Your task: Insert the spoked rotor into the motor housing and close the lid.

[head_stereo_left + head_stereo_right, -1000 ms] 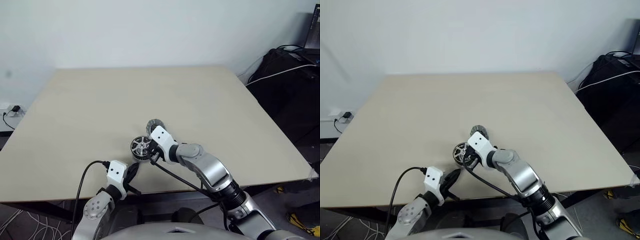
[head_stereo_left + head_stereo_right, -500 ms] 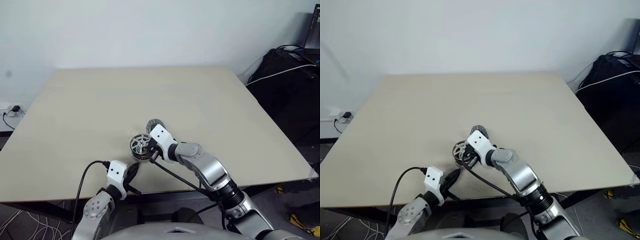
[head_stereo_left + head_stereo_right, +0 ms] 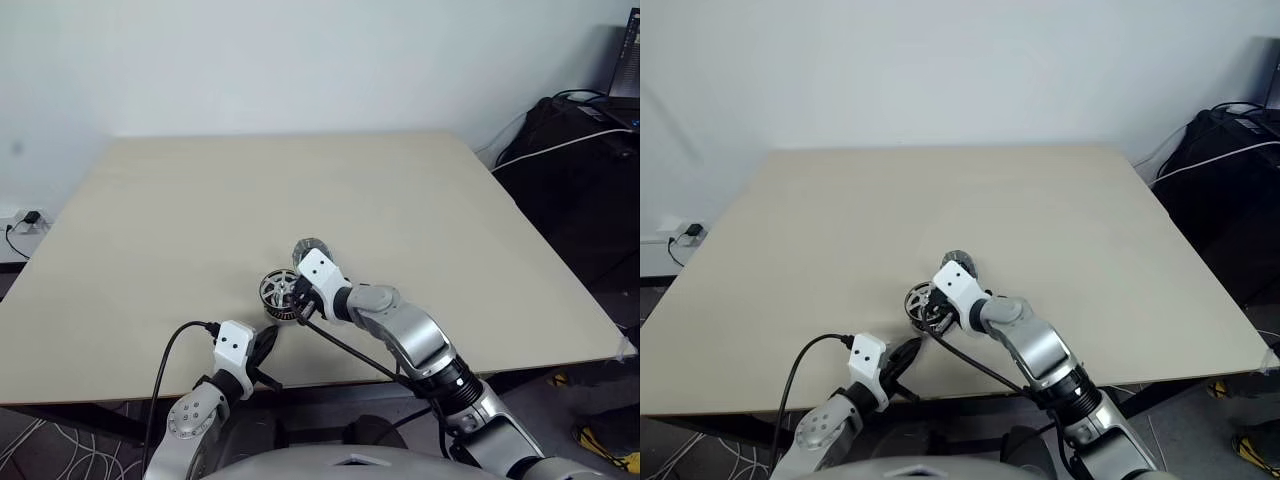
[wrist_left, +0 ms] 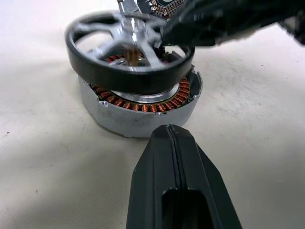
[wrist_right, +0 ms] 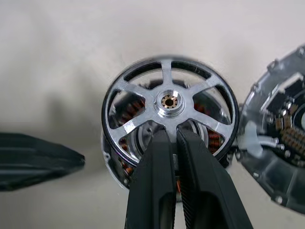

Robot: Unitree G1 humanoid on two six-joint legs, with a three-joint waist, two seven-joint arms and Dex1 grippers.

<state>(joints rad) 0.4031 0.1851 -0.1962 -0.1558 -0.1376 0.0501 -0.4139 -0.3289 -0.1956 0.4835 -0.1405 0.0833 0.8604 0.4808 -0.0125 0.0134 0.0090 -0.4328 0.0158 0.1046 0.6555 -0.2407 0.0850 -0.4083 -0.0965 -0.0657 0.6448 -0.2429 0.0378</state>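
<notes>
The spoked rotor (image 5: 169, 101), silver with a black rim, hangs tilted just over the motor housing (image 4: 138, 114), whose copper windings show beneath it. My right gripper (image 5: 170, 130) is shut on one spoke near the hub; in the left eye view it (image 3: 303, 298) sits at the rotor (image 3: 279, 289). My left gripper (image 4: 174, 138) is shut on nothing and points at the housing's near wall from a short way off, close to the table's front edge (image 3: 268, 345). The lid (image 5: 281, 148) lies flat right beside the housing on its far right (image 3: 308, 247).
The beige table (image 3: 300, 190) stretches wide behind and to both sides of the parts. A black cable (image 3: 165, 365) loops off the left wrist. Dark bags and cables (image 3: 575, 160) stand past the table's right edge.
</notes>
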